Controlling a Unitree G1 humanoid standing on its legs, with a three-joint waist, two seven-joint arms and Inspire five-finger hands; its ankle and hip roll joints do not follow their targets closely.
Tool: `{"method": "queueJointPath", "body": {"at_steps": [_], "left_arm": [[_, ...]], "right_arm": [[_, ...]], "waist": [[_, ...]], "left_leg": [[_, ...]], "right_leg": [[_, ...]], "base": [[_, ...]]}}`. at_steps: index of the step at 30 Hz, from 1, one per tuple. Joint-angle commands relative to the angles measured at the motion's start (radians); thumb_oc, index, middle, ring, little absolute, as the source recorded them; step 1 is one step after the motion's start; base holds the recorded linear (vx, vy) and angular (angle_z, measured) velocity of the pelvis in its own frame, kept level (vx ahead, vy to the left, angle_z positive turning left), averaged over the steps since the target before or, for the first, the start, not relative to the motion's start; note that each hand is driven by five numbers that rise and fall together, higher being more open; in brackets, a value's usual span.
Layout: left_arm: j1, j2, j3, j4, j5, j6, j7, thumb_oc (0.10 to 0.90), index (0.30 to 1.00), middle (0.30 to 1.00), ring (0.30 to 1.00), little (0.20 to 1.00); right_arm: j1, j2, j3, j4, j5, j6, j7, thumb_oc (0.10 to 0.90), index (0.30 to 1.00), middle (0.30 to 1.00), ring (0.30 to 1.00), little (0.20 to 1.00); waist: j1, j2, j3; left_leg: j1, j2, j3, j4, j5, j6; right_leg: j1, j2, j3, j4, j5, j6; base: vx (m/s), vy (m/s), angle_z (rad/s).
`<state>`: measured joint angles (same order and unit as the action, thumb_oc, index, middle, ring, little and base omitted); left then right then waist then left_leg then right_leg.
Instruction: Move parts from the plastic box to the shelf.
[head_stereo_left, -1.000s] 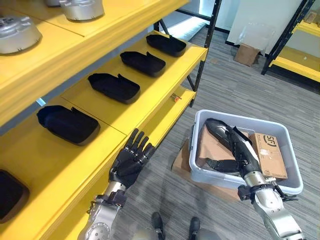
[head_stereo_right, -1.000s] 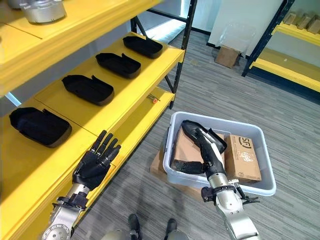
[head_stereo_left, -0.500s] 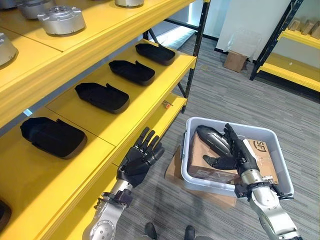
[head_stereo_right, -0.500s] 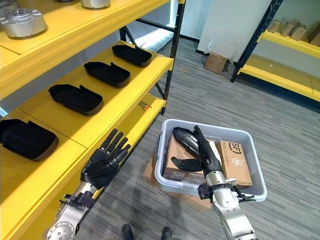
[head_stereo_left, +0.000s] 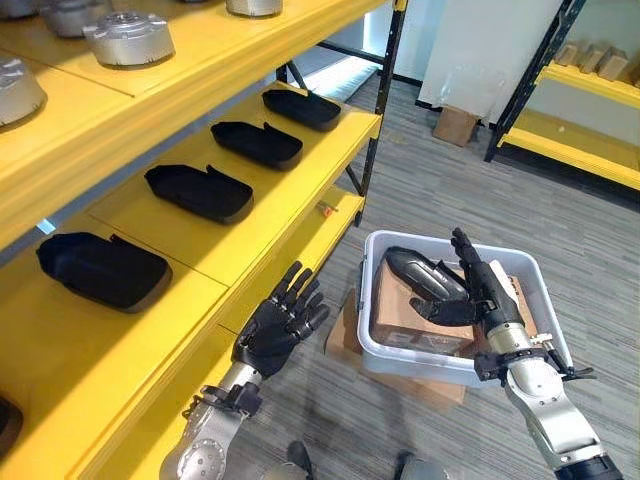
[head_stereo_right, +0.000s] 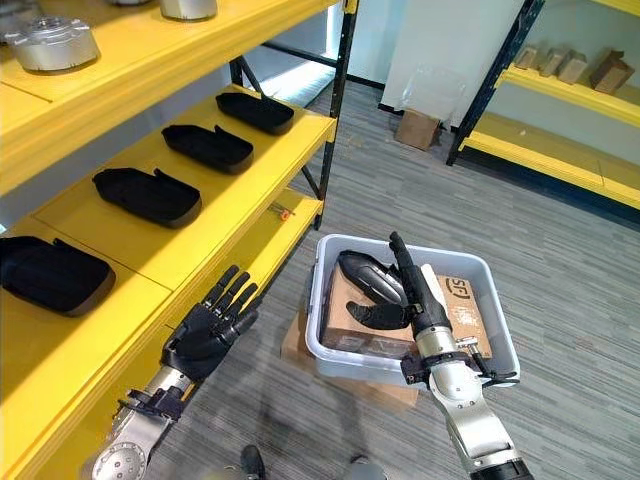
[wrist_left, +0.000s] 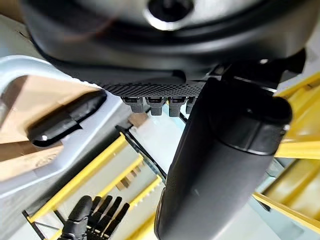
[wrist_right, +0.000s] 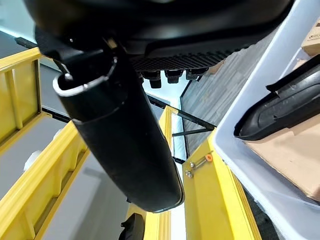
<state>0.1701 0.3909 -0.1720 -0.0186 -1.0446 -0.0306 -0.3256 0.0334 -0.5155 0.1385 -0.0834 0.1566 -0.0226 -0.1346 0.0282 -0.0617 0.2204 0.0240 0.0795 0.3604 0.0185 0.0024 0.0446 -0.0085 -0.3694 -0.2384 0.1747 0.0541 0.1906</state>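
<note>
The left arm comes up from the lower left, forearm angled up and to the right. The left hand (head_stereo_left: 275, 328) is raised, its fingers (head_stereo_left: 300, 290) straight, slightly spread and pointing up and to the right. The right arm rises from the lower right, its silver-grey forearm tilted to the left. The right hand (head_stereo_right: 415, 300) stands upright with straight fingers (head_stereo_right: 399, 256) held together, thumb out to the left.
</note>
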Motion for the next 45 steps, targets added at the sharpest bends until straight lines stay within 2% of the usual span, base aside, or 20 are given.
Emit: {"method": "queueJointPath", "body": {"at_steps": [1, 2, 4, 6, 8, 10, 11, 13, 18, 24, 27, 30, 35, 39, 42, 43, 45], "left_arm": [[-0.04, 0.039, 0.019, -0.131, -0.013, -0.115, -0.073, 0.9, 1.0, 1.0, 1.0, 1.0], [-0.038, 0.043, 0.026, -0.134, -0.018, -0.112, -0.074, 0.9, 1.0, 1.0, 1.0, 1.0], [-0.039, 0.044, 0.031, -0.138, -0.013, -0.112, -0.063, 0.9, 1.0, 1.0, 1.0, 1.0], [-0.037, 0.039, 0.046, -0.149, 0.001, -0.108, -0.046, 0.9, 1.0, 1.0, 1.0, 1.0], [-0.022, 0.026, 0.056, -0.156, 0.051, -0.106, -0.055, 0.9, 1.0, 1.0, 1.0, 1.0], [-0.015, 0.018, 0.055, -0.173, 0.032, -0.081, -0.049, 0.9, 1.0, 1.0, 1.0, 1.0], [-0.003, 0.006, 0.056, -0.193, 0.026, -0.05, -0.052, 0.9, 1.0, 1.0, 1.0, 1.0], [0.004, -0.001, 0.047, -0.195, 0.024, -0.036, -0.059, 0.9, 1.0, 1.0, 1.0, 1.0], [-0.005, 0.0, 0.035, -0.189, 0.005, -0.036, -0.067, 0.9, 1.0, 1.0, 1.0, 1.0], [-0.018, 0.037, 0.03, -0.188, 0.008, -0.023, -0.069, 0.9, 1.0, 1.0, 1.0, 1.0], [-0.024, 0.053, 0.038, -0.185, 0.005, -0.019, -0.072, 0.9, 1.0, 1.0, 1.0, 1.0], [-0.029, 0.066, 0.045, -0.182, -0.001, -0.02, -0.076, 0.9, 1.0, 1.0, 1.0, 1.0], [-0.033, 0.066, 0.051, -0.187, 0.01, -0.013, -0.079, 0.9, 1.0, 1.0, 1.0, 1.0], [-0.047, 0.062, 0.047, -0.186, 0.019, -0.025, -0.062, 0.9, 1.0, 1.0, 1.0, 1.0], [-0.055, 0.048, 0.052, -0.171, 0.016, -0.042, -0.048, 0.9, 1.0, 1.0, 1.0, 1.0], [-0.055, 0.042, 0.054, -0.17, 0.018, -0.048, -0.041, 0.9, 1.0, 1.0, 1.0, 1.0], [-0.053, 0.038, 0.051, -0.164, 0.014, -0.057, -0.042, 0.9, 1.0, 1.0, 1.0, 1.0]], "right_arm": [[-0.107, 0.007, -0.059, -0.075, -0.028, -0.108, -0.007, 0.9, 1.0, 1.0, 1.0, 1.0], [-0.11, 0.004, -0.058, -0.079, -0.031, -0.107, -0.001, 0.9, 1.0, 1.0, 1.0, 1.0], [-0.11, -0.002, -0.061, -0.081, -0.027, -0.101, 0.015, 0.9, 1.0, 1.0, 1.0, 1.0], [-0.112, -0.011, -0.063, -0.088, -0.027, -0.099, 0.03, 0.9, 1.0, 1.0, 1.0, 1.0], [-0.122, -0.028, -0.065, -0.091, -0.022, -0.074, 0.042, 0.9, 1.0, 1.0, 1.0, 1.0], [-0.131, -0.042, -0.064, -0.082, -0.023, -0.064, 0.037, 0.9, 1.0, 1.0, 1.0, 1.0], [-0.136, -0.056, -0.062, -0.078, -0.042, -0.059, 0.029, 0.9, 1.0, 1.0, 1.0, 1.0], [-0.139, -0.073, -0.068, -0.067, -0.063, -0.067, 0.02, 0.9, 1.0, 1.0, 1.0, 1.0], [-0.149, -0.106, -0.079, -0.05, -0.106, -0.084, 0.011, 0.9, 1.0, 1.0, 1.0, 1.0], [-0.173, -0.202, -0.096, -0.03, -0.228, -0.16, 0.05, 0.9, 1.0, 1.0, 1.0, 1.0], [-0.196, -0.241, -0.095, -0.023, -0.253, -0.185, 0.041, 0.9, 1.0, 1.0, 1.0, 1.0], [-0.239, -0.266, -0.087, -0.008, -0.23, -0.221, 0.083, 0.9, 1.0, 1.0, 1.0, 1.0], [-0.289, -0.279, -0.063, 0.007, -0.221, -0.228, 0.087, 0.9, 1.0, 1.0, 1.0, 1.0], [-0.345, -0.254, -0.024, 0.028, -0.204, -0.228, 0.093, 0.9, 1.0, 1.0, 1.0, 1.0], [-0.341, -0.238, -0.006, 0.019, -0.294, -0.278, 0.116, 0.9, 1.0, 1.0, 1.0, 1.0], [-0.333, -0.24, 0.0, 0.007, -0.335, -0.293, 0.116, 0.9, 1.0, 1.0, 1.0, 1.0], [-0.329, -0.246, 0.006, 0.003, -0.328, -0.296, 0.126, 0.9, 1.0, 1.0, 1.0, 1.0]], "waist": [[0.008, -0.019, -0.019], [0.015, -0.02, -0.019], [0.023, -0.022, -0.019], [0.029, -0.024, -0.018], [0.039, -0.022, -0.023], [0.041, -0.019, -0.025], [0.036, -0.014, -0.028], [0.028, -0.01, -0.028], [0.01, -0.006, -0.03], [-0.014, 0.008, -0.041], [-0.012, 0.012, -0.04], [-0.005, 0.015, -0.039], [0.005, 0.019, -0.036], [0.013, 0.029, -0.029], [0.012, 0.037, -0.026], [0.012, 0.04, -0.024], [0.011, 0.043, -0.023]], "left_leg": [[0.073, 0.084, -0.042, 0.011, -0.055, -0.064], [0.065, 0.098, -0.044, 0.02, -0.055, -0.076], [0.052, 0.111, -0.063, 0.038, -0.057, -0.085], [0.046, 0.13, -0.074, 0.051, -0.051, -0.097], [0.055, 0.154, -0.059, 0.033, -0.024, -0.119], [0.057, 0.165, -0.064, 0.027, -0.013, -0.128], [0.064, 0.185, -0.061, 0.013, 0.008, -0.14], [0.068, 0.201, -0.058, 0.004, 0.023, -0.151], [0.081, 0.22, -0.043, -0.011, 0.038, -0.16], [0.098, 0.23, -0.027, -0.015, 0.043, -0.169], [0.093, 0.231, -0.03, 0.002, 0.035, -0.168], [0.087, 0.235, -0.042, 0.024, 0.026, -0.166], [0.073, 0.248, -0.066, 0.051, 0.041, -0.171], [0.054, 0.264, -0.082, 0.091, 0.069, -0.179], [0.041, 0.281, -0.076, 0.121, 0.102, -0.186], [0.036, 0.29, -0.071, 0.131, 0.127, -0.192], [0.023, 0.306, -0.06, 0.147, 0.166, -0.205]], "right_leg": [[-0.009, -0.023, 0.019, -0.032, 0.199, 0.037], [0.011, -0.022, 0.003, -0.068, 0.173, 0.039], [0.03, -0.026, -0.008, -0.094, 0.166, 0.042], [0.048, -0.008, -0.022, -0.104, 0.121, 0.034], [0.072, 0.029, -0.078, -0.115, 0.051, 0.018], [0.077, 0.046, -0.083, -0.109, 0.017, 0.011], [0.083, 0.071, -0.089, -0.097, -0.023, -0.002], [0.086, 0.088, -0.091, -0.083, -0.048, -0.022], [0.089, 0.105, -0.093, -0.074, -0.061, -0.043], [0.086, 0.117, -0.081, -0.059, -0.072, -0.055], [0.08, 0.121, -0.082, -0.042, -0.085, -0.063], [0.078, 0.134, -0.085, -0.017, -0.109, -0.081], [0.07, 0.153, -0.092, 0.017, -0.136, -0.102], [0.05, 0.17, -0.102, 0.064, -0.169, -0.127], [0.046, 0.186, -0.115, 0.086, -0.188, -0.148], [0.05, 0.194, -0.123, 0.084, -0.19, -0.156], [0.06, 0.203, -0.133, 0.072, -0.191, -0.165]], "base": [[0.06, -0.358, 0.19], [0.07, -0.422, 0.14], [0.07, -0.316, 0.15], [0.07, -0.31, 0.31], [0.06, -0.262, -0.03], [0.09, -0.181, -0.14], [0.11, -0.156, -0.16], [0.09, -0.129, -0.1], [0.05, -0.075, 0.01], [0.09, -0.089, 0.0], [0.06, -0.091, -0.07], [0.07, -0.09, -0.01], [0.06, -0.096, 0.04], [0.0, -0.129, 0.03], [0.01, -0.162, 0.01], [0.03, -0.183, 0.03], [0.02, -0.137, 0.07]]}}
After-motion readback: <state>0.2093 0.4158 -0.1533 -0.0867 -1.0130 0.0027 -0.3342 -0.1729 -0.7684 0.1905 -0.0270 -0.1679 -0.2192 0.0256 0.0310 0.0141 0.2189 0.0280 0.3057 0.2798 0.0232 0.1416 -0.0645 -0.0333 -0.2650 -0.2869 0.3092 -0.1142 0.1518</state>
